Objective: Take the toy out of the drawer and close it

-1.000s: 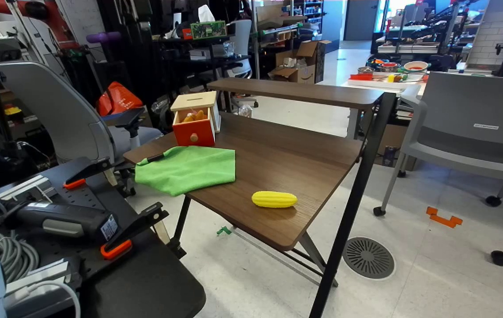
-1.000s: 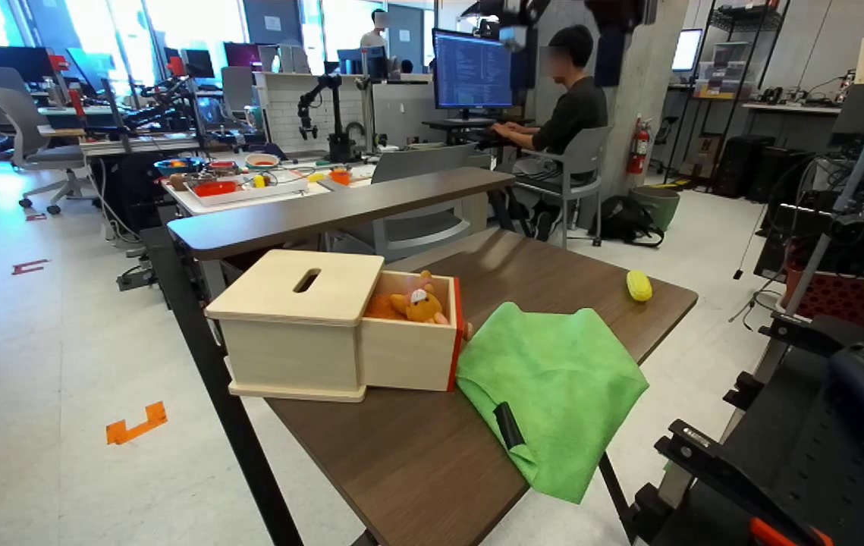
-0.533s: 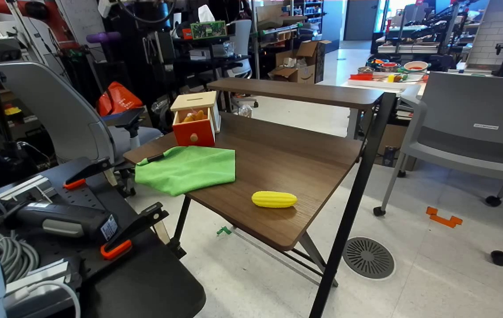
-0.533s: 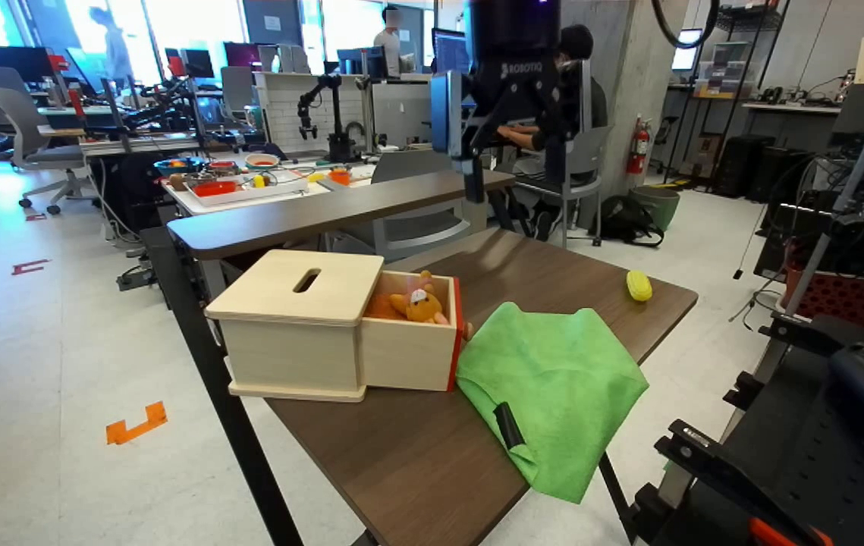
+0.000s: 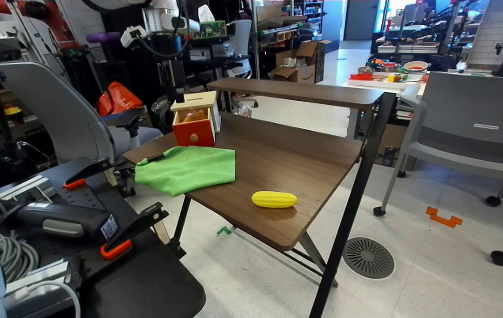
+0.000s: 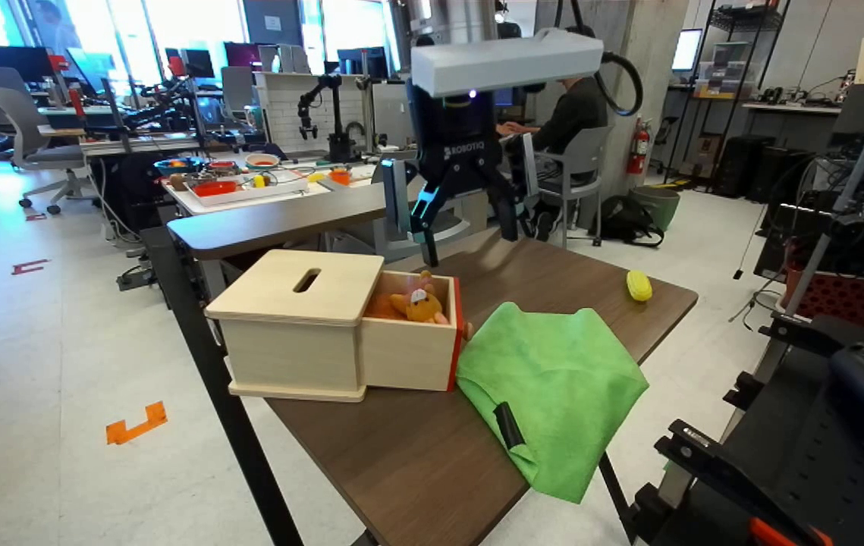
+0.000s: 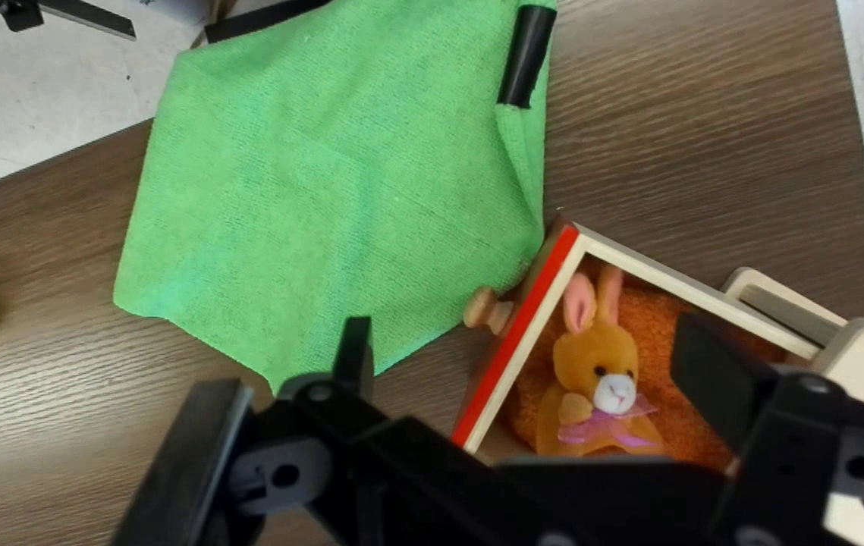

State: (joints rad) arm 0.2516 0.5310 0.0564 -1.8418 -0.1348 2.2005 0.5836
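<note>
Drawer [image 7: 513,335]: pulled out toward three o'clock from the wooden box [image 6: 291,345] in an exterior view; its red front is fitted with a round knob [image 7: 486,309], aimed at ten o'clock in the wrist view.
Toy rabbit [image 7: 595,360]: lodged inside the drawer; its ears are pointed toward twelve o'clock in the wrist view, and a pink bow [image 7: 589,431] is worn under its white muzzle.
Fluff [image 7: 653,327]: rust-coloured, packed around the rabbit; whether it is part of the toy cannot be told.
Gripper [image 6: 468,249]: held in the air at one o'clock from the drawer in an exterior view; its fingers [image 7: 356,356] are spread wide apart, and in the wrist view the rabbit is framed in the gap between them.
Cloth [image 7: 325,189]: green, laid on the table [image 5: 277,154] at ten o'clock from the drawer in the wrist view, and partly hung over the edge; a black piece [image 7: 529,57] is seen at its two o'clock; whether the cloth is touched by the knob cannot be told.
Corn [image 5: 274,199]: yellow, set on the table between three and four o'clock from the cloth in an exterior view; partly cut off at nine o'clock in the wrist view.
</note>
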